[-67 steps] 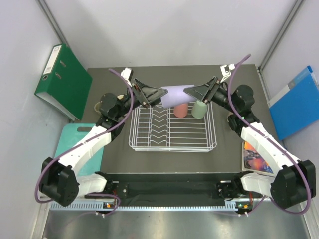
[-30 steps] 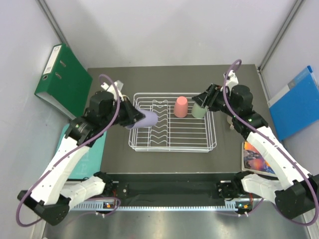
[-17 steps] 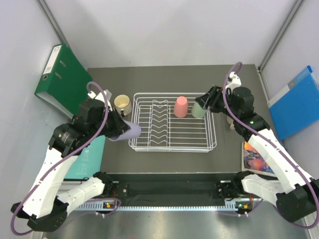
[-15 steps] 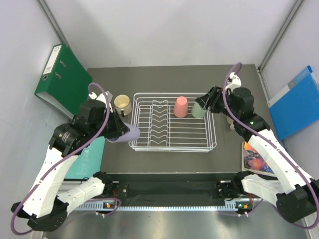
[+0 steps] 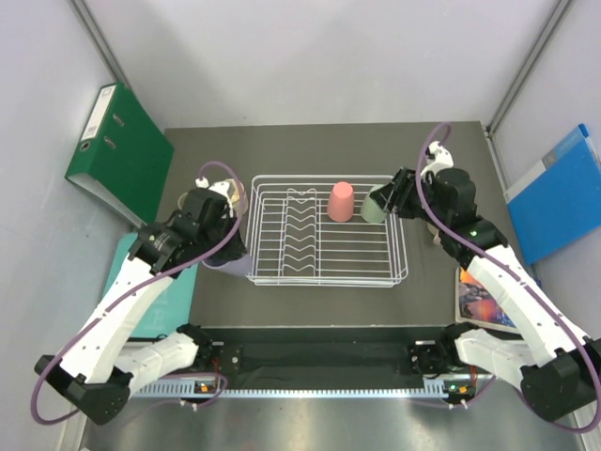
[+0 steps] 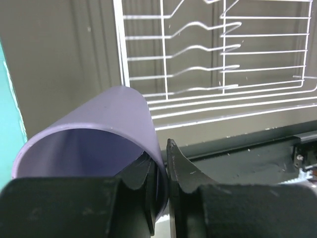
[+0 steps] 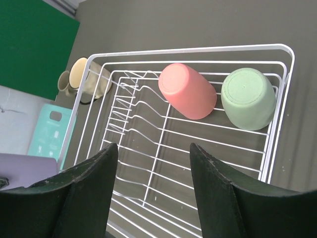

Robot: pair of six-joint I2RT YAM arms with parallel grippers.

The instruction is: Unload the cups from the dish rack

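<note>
The white wire dish rack (image 5: 324, 268) sits mid-table. A pink cup (image 5: 342, 201) and a mint-green cup (image 5: 375, 206) stand upside down at its back right. My left gripper (image 5: 228, 246) is just off the rack's left edge, shut on the rim of the lavender tumbler (image 6: 99, 129), one finger inside and one outside (image 6: 161, 168). My right gripper (image 7: 152, 146) hovers open and empty over the rack (image 7: 148, 163), back from the pink cup (image 7: 187, 90) and the mint-green cup (image 7: 247, 98). A cream mug (image 7: 89, 77) and a small olive-tan mug (image 7: 63, 82) stand outside the rack's back left corner.
A green binder (image 5: 117, 150) leans at the far left and a blue folder (image 5: 559, 193) at the far right. A teal cutting board (image 5: 127, 258) lies left of the rack under my left arm. A printed booklet (image 5: 479, 296) lies right of the rack.
My left arm has carried the lavender tumbler out of the rack to the left and brought it down by the rack's left edge. The right gripper moved down to the mint-green cup, its jaws narrowing slightly.
</note>
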